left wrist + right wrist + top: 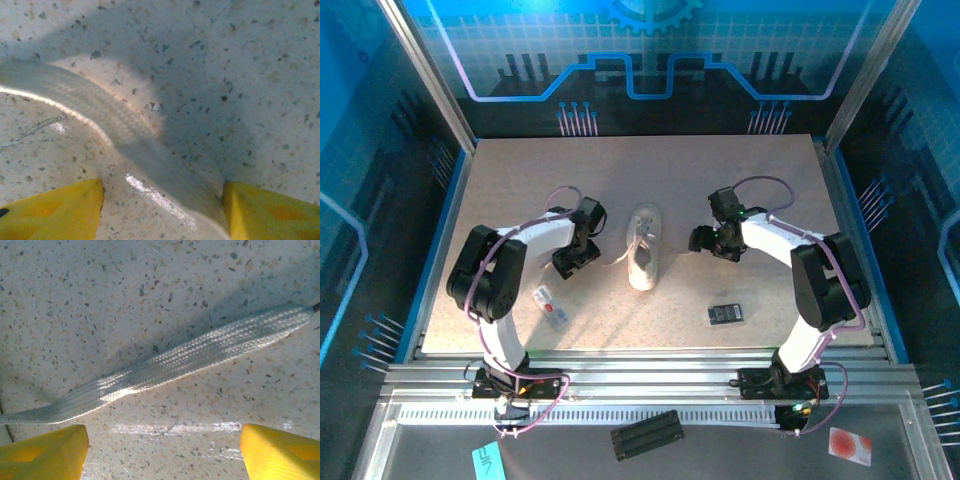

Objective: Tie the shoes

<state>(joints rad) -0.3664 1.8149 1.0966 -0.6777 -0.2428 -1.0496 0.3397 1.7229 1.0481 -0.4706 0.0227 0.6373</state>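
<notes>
Left fingers (50, 210) spread, lace (100, 112) lying loose between; right fingers (40, 450) spread over other lace (190, 357); sneaker (644, 252) between them.

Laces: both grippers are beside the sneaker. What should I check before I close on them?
1. Left gripper open: ok.
2. Right gripper open: ok.
3. Left-side lace between the left fingers: ok, it runs down between them.
4. Right-side lace between the right fingers: not ok, it lies flat beyond the tips.
5. Sneaker upright between the arms: ok.
6. Gripper height above the table: cannot tell.
</notes>
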